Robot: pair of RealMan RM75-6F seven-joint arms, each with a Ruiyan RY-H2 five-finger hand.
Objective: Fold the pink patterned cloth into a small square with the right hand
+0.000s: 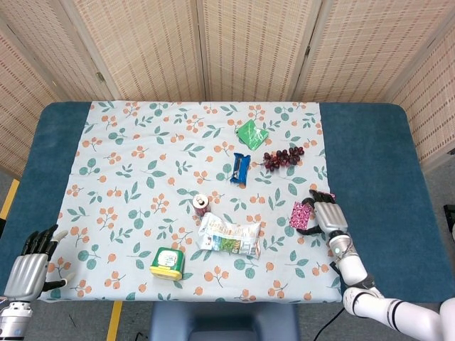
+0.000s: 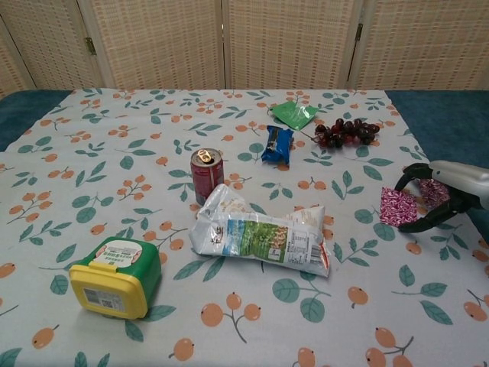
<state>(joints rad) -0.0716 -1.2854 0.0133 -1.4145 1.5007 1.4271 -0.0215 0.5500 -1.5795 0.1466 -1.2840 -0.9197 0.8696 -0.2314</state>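
R hand point(image 2: 445, 193) fingers point(image 2: 419, 225) curl over pink patterned cloth point(image 2: 398, 207).

The bench point(image 1: 377, 149) is dark teal-blue, under a pale tablecloth point(image 1: 142, 177) printed with orange berries and green leaves. The cloth point(image 2: 398, 207) is magenta-pink with a fine white pattern. The can point(image 2: 206, 174) is red, the box point(image 2: 116, 277) green with a yellow lid, the grapes point(image 2: 345, 132) dark purple.
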